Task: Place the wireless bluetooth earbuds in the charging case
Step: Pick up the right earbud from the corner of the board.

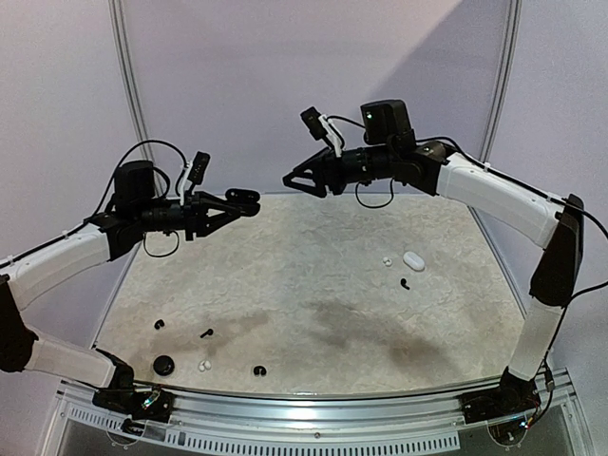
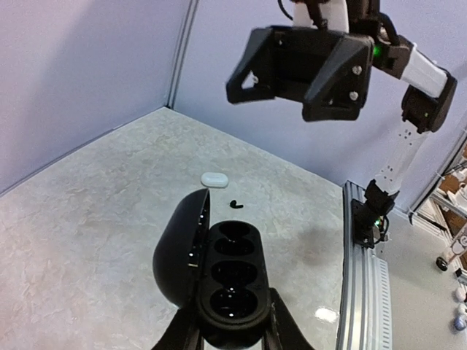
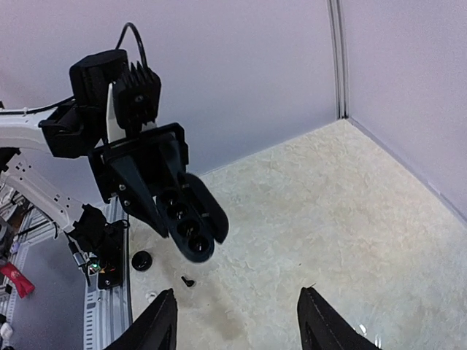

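clamping the charging case point(image 2: 233, 270), left gripper point(image 2: 233, 329) faces right gripper point(image 1: 293, 179) (jaws apart); earbuds point(image 1: 405, 284) below.

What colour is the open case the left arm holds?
The charging case is black; clearest in the left wrist view.

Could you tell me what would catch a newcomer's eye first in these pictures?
Both arms are raised above the table, facing each other. The left gripper holds an open black case with its wells showing, and the right gripper hangs open opposite it. Down on the table, tiny black and white earbuds lie scattered near the front left, and a white case lies at the right with two more beside it.
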`<state>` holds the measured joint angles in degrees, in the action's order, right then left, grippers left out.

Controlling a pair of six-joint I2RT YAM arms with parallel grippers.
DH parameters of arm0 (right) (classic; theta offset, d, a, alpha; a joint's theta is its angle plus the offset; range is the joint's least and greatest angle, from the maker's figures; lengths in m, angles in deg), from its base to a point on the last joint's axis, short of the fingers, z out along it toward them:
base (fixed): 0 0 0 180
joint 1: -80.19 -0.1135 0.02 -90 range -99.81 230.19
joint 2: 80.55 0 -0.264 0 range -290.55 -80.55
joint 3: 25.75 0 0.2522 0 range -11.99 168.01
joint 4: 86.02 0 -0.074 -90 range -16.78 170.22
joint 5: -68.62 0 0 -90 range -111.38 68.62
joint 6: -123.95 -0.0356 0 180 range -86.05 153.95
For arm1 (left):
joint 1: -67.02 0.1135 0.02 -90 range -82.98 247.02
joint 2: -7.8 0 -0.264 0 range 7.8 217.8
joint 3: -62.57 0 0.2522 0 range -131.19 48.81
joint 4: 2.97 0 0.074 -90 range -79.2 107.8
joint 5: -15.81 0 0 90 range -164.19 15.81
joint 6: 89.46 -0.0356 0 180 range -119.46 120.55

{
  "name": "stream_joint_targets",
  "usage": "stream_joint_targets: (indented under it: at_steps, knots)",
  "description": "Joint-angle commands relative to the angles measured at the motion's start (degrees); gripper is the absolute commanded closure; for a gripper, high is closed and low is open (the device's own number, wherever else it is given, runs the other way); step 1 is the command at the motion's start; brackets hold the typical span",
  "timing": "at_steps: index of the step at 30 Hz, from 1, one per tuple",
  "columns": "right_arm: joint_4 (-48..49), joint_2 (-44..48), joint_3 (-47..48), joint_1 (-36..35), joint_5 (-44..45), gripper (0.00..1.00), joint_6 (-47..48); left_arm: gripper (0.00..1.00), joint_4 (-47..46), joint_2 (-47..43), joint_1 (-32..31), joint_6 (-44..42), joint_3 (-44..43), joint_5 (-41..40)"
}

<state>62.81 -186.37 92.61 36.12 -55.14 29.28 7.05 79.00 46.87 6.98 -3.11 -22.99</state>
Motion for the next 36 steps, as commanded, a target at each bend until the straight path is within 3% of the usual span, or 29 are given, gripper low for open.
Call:
stream_joint_targets:
  at_steps: [1, 6, 18, 22, 31, 36]
  knots:
    - [-1.4, 1.5, -6.8, -0.2, 5.8, 0.47, -4.4, 1.0, -5.7, -3.0, 2.8, 4.9, 3.7, -2.9]
    - [-5.7, -3.1, -8.1, -4.8, 7.1, 0.53, -2.7, 1.0, -6.5, -8.9, 3.9, 5.2, 9.4, -4.4]
    - [-1.3, -15.3, -11.5, -17.0, 6.0, 0.59, 4.0, 1.0, 1.1, -28.0, 4.4, 4.8, 22.5, -13.6]
    - [-0.3, -17.2, -12.0, -20.6, 8.4, 0.62, 7.7, 1.0, 3.1, -31.1, 4.5, 3.0, 23.9, -14.9]
    - [2.2, -20.7, -14.9, -24.0, 11.4, 0.71, 5.5, 1.0, -1.1, -33.2, 4.4, 4.5, 27.3, -15.9]
    - [3.3, -20.5, -17.4, -24.1, 12.4, 0.76, 4.9, 1.0, 1.0, -35.2, 4.4, 4.0, 27.6, -14.8]
